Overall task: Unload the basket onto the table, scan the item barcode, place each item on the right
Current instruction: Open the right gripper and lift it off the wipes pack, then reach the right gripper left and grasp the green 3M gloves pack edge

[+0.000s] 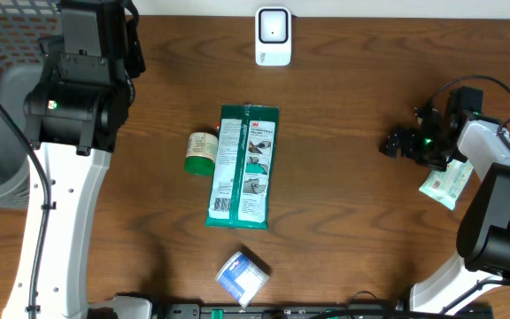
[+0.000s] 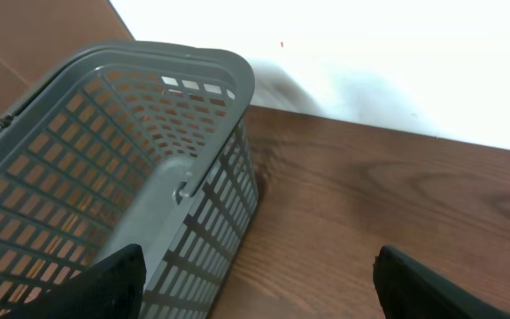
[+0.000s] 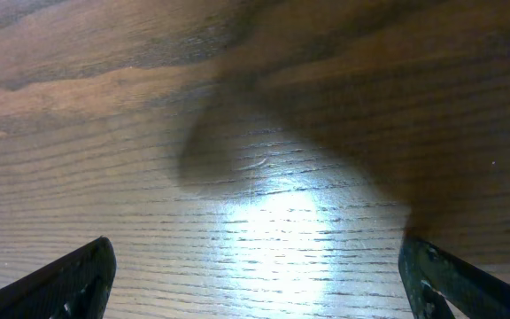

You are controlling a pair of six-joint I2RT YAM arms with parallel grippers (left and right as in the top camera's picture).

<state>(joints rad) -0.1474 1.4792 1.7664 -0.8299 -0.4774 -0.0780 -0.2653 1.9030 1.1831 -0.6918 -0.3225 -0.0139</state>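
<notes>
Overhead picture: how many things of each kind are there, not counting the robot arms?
Packets: 2, the green pack and the pale packet
Jars: 1, the green-lidded jar
Boxes: 1, the blue-and-white package
Scanners: 1, the white scanner
Baskets: 1, the grey basket
Total: 6

White links joined by bulky black motor housings (image 1: 76, 93) are seen on the left arm (image 1: 58, 213). A small green light (image 1: 53, 105) is noted on one housing, and a thin black cable (image 1: 30, 155) is run along the link. The right arm (image 1: 496, 159) is built alike, with white shells, black joints, looped black wires (image 1: 467, 84) and a green wrist LED (image 1: 428, 140). Matte black wedge-shaped fingers (image 2: 104, 282) are noted on the left gripper (image 2: 255, 283) and right gripper (image 3: 255, 279).
</notes>
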